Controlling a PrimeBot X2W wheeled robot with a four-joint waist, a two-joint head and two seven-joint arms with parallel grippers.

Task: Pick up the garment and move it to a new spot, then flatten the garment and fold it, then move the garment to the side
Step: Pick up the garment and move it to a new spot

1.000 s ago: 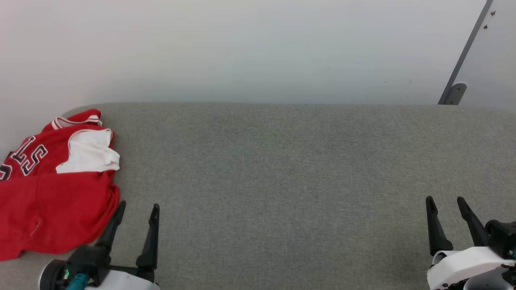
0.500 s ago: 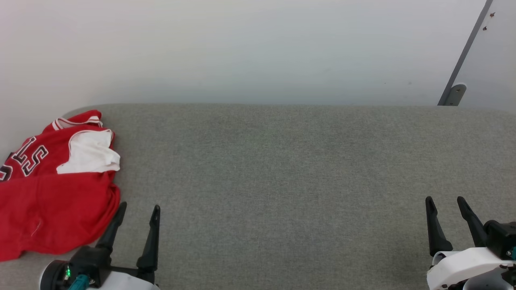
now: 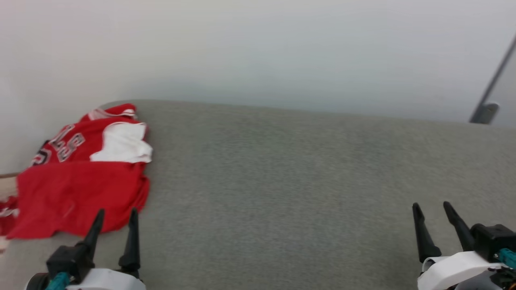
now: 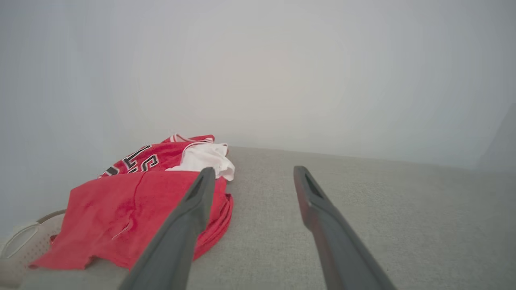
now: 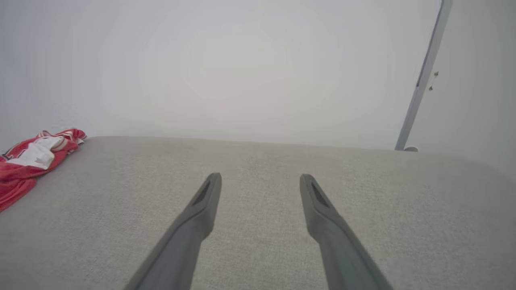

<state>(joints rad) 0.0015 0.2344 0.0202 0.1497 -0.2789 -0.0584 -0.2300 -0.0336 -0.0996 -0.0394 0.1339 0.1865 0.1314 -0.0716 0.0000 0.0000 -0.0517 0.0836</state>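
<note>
We note the shirt [image 3: 80,193] crumpled at the tabletop's [image 3: 282,181] left edge. Left end effector [image 3: 117,211] and right end effector [image 3: 431,205] both gape, empty.

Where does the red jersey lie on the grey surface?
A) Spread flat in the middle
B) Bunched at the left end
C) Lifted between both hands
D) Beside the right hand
B: the jersey lies crumpled at the left end of the grey surface, just ahead of the open left hand.
</note>
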